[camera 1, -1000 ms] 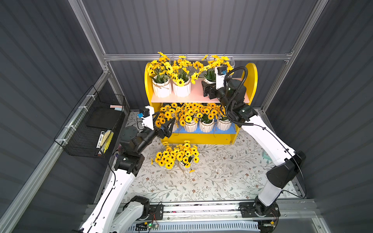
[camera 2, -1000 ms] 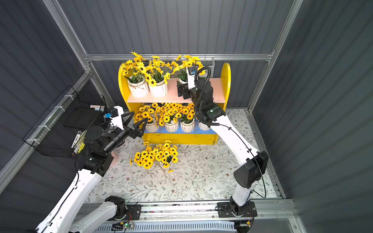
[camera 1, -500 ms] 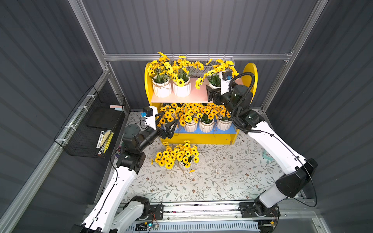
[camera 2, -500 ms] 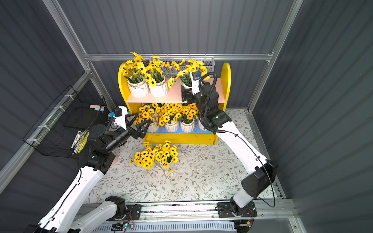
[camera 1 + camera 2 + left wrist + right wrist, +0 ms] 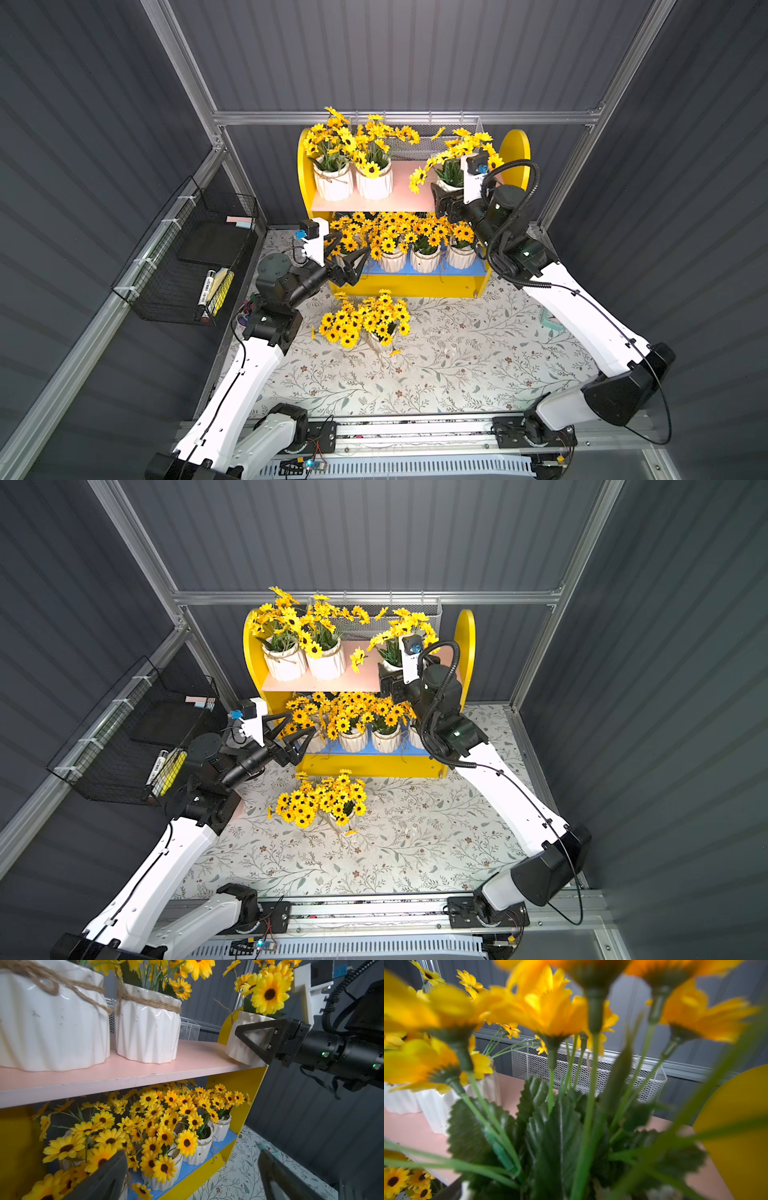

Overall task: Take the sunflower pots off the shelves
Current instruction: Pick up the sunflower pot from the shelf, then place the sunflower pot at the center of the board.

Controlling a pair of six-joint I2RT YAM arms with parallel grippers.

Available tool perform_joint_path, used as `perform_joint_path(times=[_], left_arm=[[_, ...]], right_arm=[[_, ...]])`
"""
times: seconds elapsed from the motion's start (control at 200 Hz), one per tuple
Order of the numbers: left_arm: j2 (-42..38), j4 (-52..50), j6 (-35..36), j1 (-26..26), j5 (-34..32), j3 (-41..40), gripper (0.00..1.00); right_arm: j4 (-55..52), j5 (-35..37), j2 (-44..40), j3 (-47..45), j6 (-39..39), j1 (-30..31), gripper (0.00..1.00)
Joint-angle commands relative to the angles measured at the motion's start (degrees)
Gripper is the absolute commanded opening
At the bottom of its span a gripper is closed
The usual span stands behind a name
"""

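**Eight pots counted: three up, four down, one on the floor**

I counted eight sunflower pots (image 5: 332, 187): small, white, ribbed ceramic, each with coarse twine round the rim and a bunch of yellow, dark-centred artificial blooms. Three were on the pale pink upper board of the shelves (image 5: 515, 153), a yellow wooden two-tier unit with rounded side panels. Two of them touched at the board's left end in both top views. The third pot (image 5: 234, 1051) sat at the right end, its base at the board's edge.

The right gripper (image 5: 444, 198) had that third pot. Its black triangular fingers (image 5: 279, 1032) stood wide apart, one flat against the glossy near wall, the other hidden behind.

Four more pots (image 5: 424, 259) lined the blue lower board, their flowers crowded together. The eighth pot (image 5: 365, 320) stood on the leaf-printed mat (image 5: 478, 357), just in front of the shelves.

The left gripper (image 5: 353, 246) hung before the lower board's left end, jaws spread, nothing between them.

One black wire basket (image 5: 151, 232) hung on the side wall, and one white mesh basket (image 5: 432, 137) hung behind the shelves.
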Motion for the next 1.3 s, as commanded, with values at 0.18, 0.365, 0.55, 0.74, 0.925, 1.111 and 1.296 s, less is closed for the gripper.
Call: perform_joint_path(times=[0.18, 0.365, 0.55, 0.74, 0.925, 1.111, 1.296], left_arm=[[0.4, 1.3, 0.0, -1.3, 1.7, 0.3, 1.00], [0.6, 1.3, 0.0, -1.8, 2.1, 0.3, 0.99], [1.1, 1.3, -0.1, -2.6, 2.3, 0.3, 0.99], [1.6, 1.4, -0.2, -3.6, 2.5, 0.3, 0.99], [2.3, 1.8, -0.8, -5.7, 2.4, 0.1, 1.00], [2.0, -1.5, 2.1, -7.6, 0.3, 1.0, 1.00], [2.1, -1.1, 2.4, -7.9, -0.8, 0.6, 1.00]], right_arm=[[7.6, 0.0, -6.7, -4.4, -5.2, 3.8, 0.00], [8.5, 0.7, -10.4, -8.3, -6.6, 6.3, 0.00], [10.5, 1.8, -14.2, -13.8, -6.1, 8.8, 0.00], [10.8, 3.7, -19.5, -19.2, -6.8, 12.6, 0.00], [13.7, 6.6, -26.0, -31.5, -3.7, 16.0, 0.00], [18.6, 7.4, -31.7, -46.8, 0.3, 17.8, 0.00], [19.5, 10.1, -37.1, -57.7, 3.3, 18.0, 0.00]])
